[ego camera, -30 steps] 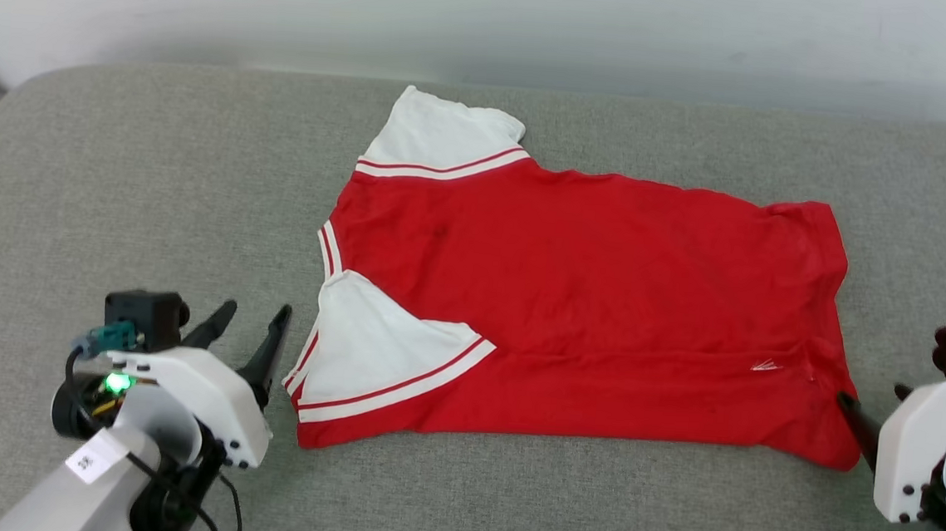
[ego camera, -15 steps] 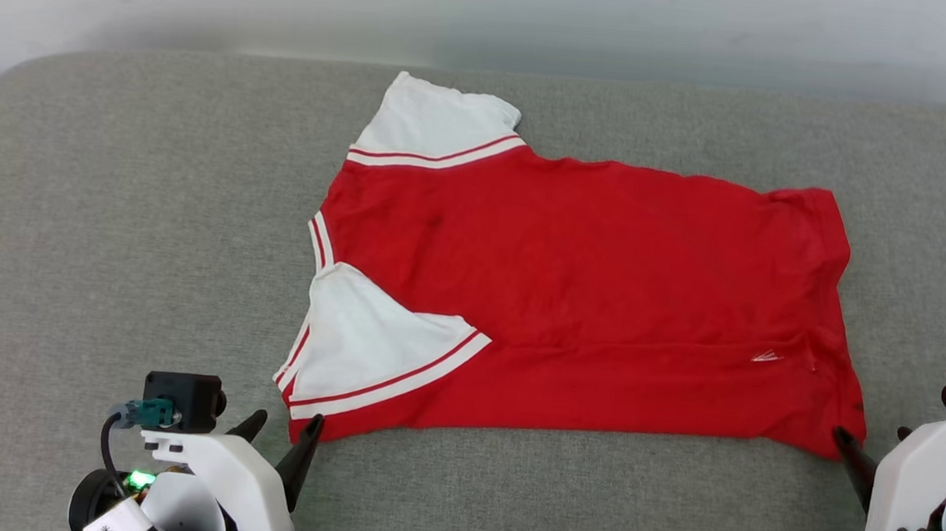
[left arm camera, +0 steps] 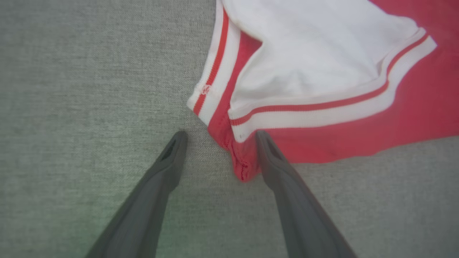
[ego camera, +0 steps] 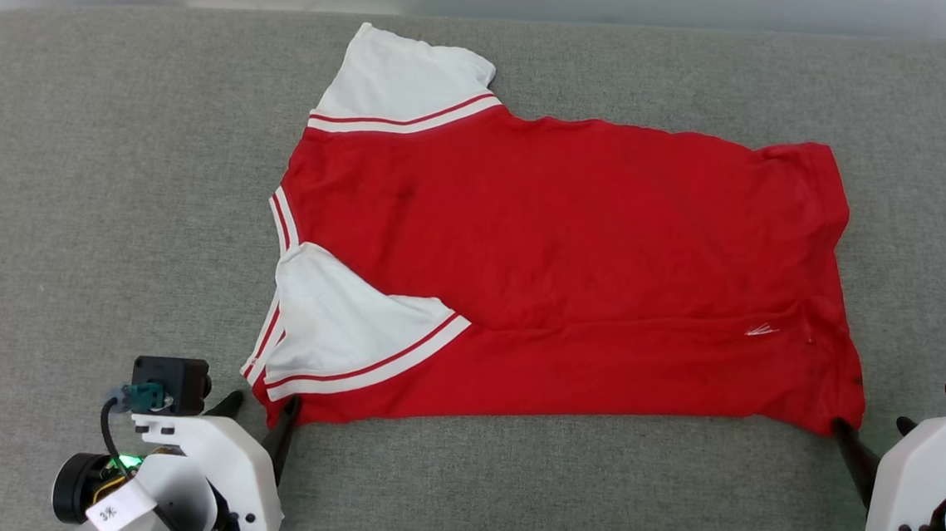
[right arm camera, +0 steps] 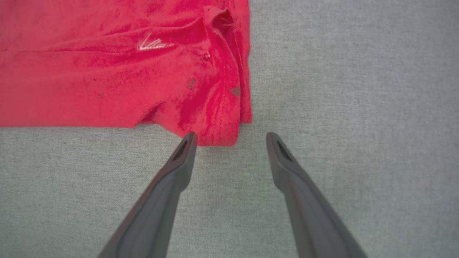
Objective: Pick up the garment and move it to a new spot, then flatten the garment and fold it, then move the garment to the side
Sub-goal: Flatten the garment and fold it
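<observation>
While both pincers stand released, one garment (ego camera: 565, 264) lies flat on the grey cushion (ego camera: 70, 187).
Bare cushion rings it, widest at 9 o'clock. The left gripper (ego camera: 263, 402) straddles the 7 o'clock shoulder corner; the right gripper (ego camera: 870, 423) tips meet the 5 o'clock hem corner. Two white sleeves (ego camera: 407, 78); long axis 9-to-3, neck toward 9.

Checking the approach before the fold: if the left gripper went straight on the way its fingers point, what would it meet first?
The garment: its red near corner lies between the left gripper's open fingers. Height above the cloth is unclear.
</observation>
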You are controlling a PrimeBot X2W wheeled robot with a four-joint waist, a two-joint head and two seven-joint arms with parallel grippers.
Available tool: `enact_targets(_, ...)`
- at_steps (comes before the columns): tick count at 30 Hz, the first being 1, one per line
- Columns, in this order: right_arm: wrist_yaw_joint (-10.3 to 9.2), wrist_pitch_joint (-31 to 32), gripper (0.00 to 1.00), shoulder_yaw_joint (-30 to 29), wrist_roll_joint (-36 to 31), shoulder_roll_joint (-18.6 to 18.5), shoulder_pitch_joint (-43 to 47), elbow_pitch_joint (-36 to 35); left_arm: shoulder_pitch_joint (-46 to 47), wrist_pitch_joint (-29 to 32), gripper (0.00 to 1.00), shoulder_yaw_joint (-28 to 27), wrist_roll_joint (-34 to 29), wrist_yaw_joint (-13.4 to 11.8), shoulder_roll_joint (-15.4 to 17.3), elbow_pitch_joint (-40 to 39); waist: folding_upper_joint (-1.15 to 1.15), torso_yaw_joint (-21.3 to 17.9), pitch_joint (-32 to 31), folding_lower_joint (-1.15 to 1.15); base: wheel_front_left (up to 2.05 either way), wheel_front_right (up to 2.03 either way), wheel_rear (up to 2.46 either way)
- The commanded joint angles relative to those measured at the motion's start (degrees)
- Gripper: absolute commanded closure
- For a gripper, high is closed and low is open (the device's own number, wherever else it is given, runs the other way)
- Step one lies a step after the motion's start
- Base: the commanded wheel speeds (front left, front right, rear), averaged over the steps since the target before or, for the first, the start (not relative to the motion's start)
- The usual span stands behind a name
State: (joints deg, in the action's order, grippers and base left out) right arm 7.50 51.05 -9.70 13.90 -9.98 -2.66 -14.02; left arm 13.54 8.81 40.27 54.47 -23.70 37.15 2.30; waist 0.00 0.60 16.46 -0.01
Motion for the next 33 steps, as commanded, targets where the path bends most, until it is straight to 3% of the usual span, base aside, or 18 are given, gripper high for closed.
enact_targets(1,-0.02,-0.32,0.0,0.13,0.21,-0.36,-0.17,0.04,-0.41,2.14,0.0,1.44,0.52,0.42,-0.65,2.38,0.0,-0.27,0.44,0.01,0.0,0.0,0.0)
enact_targets(2,-0.02,-0.39,0.0,0.21,0.15,-0.56,-0.18,0.14,-0.7,3.2,0.11,2.15,0.95,0.75,-0.93,3.11,0.0,-0.36,0.56,0.01,0.0,0.0,0.0)
enact_targets(3,-0.02,-0.55,0.0,0.23,-0.13,-0.85,-0.29,0.22,-0.94,4.18,0.74,2.83,1.43,1.29,-1.24,3.69,0.0,-0.45,0.6,0.01,0.0,0.0,0.0)
enact_targets(4,-0.02,-0.68,0.0,0.22,-0.34,-1.06,-0.49,0.3,-1.03,4.87,1.0,3.4,1.67,2.07,-1.45,4.02,0.0,-0.49,0.54,0.01,0.0,0.0,0.0)
enact_targets(12,-0.02,-2.39,0.0,0.24,-1.3,-2.5,-1.88,2.42,0.84,0.29,1.0,2.61,0.1,4.99,-1.89,2.06,0.0,1.12,-2.17,0.01,0.0,0.0,0.0)
enact_targets(23,-0.02,-2.83,0.0,-0.87,-4.26,-2.58,-6.08,13.94,2.6,-2.22,1.0,1.57,-4.29,2.59,1.47,-11.39,0.0,4.76,-1.7,0.01,0.0,0.0,0.0)
enact_targets(33,-0.02,-2.49,0.0,-0.96,-4.9,-1.58,-7.4,21.35,3.9,-2.01,1.0,1.36,-5.39,1.74,2.11,-14.8,0.0,6.21,1.08,0.01,0.0,0.0,0.0)
